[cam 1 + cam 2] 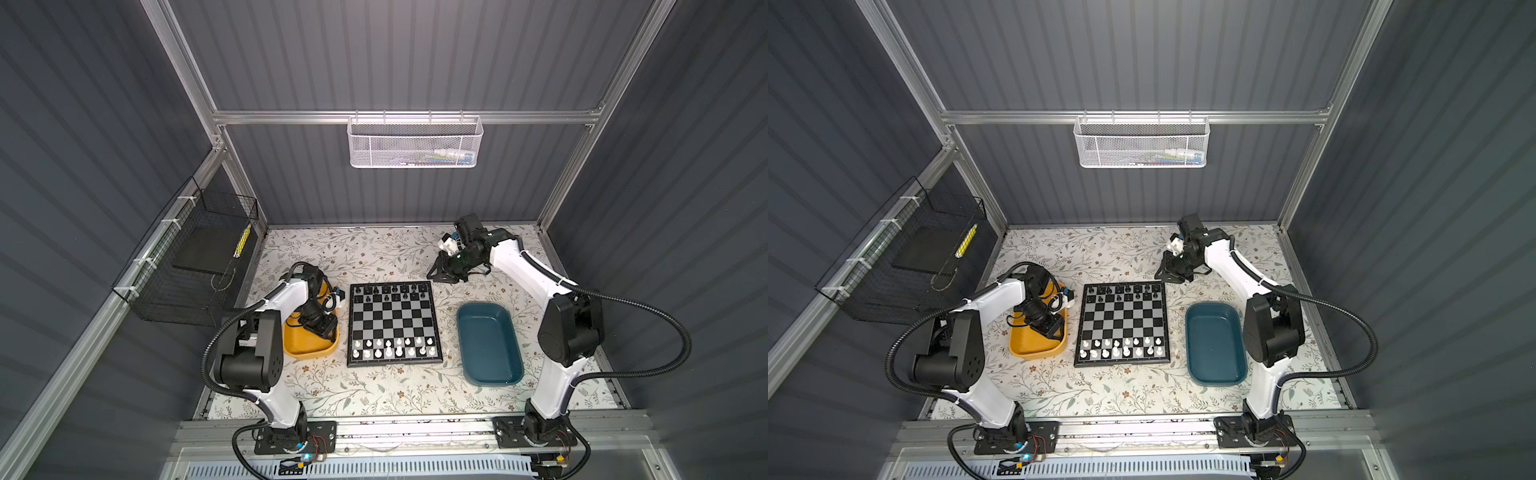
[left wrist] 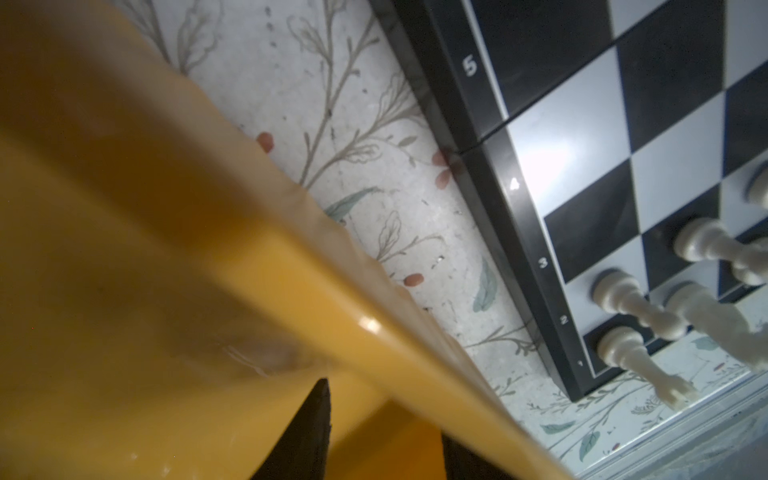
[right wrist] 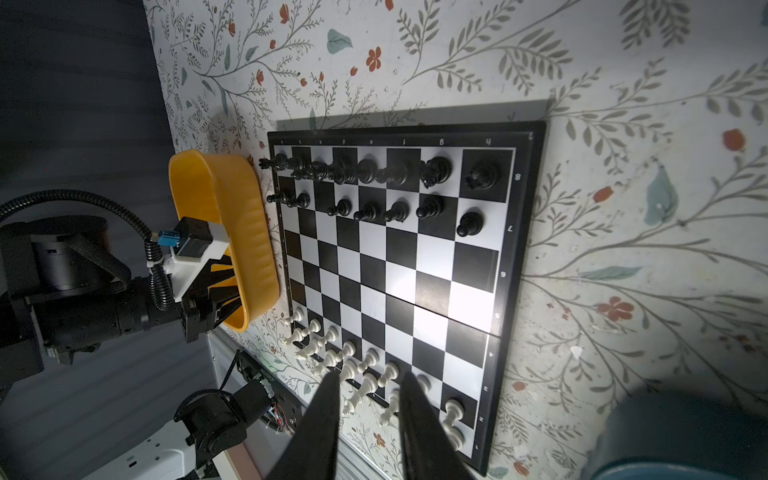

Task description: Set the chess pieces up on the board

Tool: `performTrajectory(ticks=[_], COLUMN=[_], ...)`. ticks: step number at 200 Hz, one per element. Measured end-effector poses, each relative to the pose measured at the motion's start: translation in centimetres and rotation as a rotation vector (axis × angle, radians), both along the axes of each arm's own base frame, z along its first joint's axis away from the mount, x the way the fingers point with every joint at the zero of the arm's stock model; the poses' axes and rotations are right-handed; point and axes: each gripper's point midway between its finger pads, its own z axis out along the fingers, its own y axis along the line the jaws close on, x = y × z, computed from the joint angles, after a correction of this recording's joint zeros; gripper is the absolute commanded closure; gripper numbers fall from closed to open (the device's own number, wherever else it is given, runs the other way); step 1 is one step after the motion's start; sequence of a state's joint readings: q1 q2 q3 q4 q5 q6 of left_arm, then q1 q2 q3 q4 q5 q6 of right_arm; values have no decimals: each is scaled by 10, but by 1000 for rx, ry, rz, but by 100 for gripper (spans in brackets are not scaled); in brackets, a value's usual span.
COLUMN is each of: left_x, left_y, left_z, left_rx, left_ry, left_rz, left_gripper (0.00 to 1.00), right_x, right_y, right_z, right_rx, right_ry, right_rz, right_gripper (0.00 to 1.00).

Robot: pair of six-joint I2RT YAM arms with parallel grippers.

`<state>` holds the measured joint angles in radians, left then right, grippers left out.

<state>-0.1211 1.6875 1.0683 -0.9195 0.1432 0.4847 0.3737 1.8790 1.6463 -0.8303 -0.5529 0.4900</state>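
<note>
Board on desk; white chess pieces on near rows. L fingers part open in yellow tray, nothing seen held; hidden in top views, shown by R wrist view. Black chess pieces on far rows. R fingers apart, unladen, beyond.

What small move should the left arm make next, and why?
Probably close the left tool on a piece and lift it. It is down inside the yellow tray with jaws apart, the row of black pawns on the board has one gap, and the teal tray looks empty. Part of the yellow tray's floor is hidden.
</note>
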Motion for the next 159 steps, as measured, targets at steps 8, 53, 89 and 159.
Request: performTrajectory(ticks=[8, 53, 89, 159], left_x=[0, 0, 0, -2], left_y=[0, 0, -1, -2], left_z=[0, 0, 0, 1], left_rx=[0, 0, -5, -17], left_ry=[0, -1, 1, 2], left_rz=[0, 0, 0, -28], left_gripper=[59, 60, 58, 58], right_x=[0, 2, 3, 5], right_y=[0, 1, 2, 4], right_z=[0, -5, -5, 1], right_rx=[0, -3, -3, 2], right_ry=[1, 10, 10, -2], right_rz=[0, 1, 1, 4], right_gripper=[72, 72, 72, 72])
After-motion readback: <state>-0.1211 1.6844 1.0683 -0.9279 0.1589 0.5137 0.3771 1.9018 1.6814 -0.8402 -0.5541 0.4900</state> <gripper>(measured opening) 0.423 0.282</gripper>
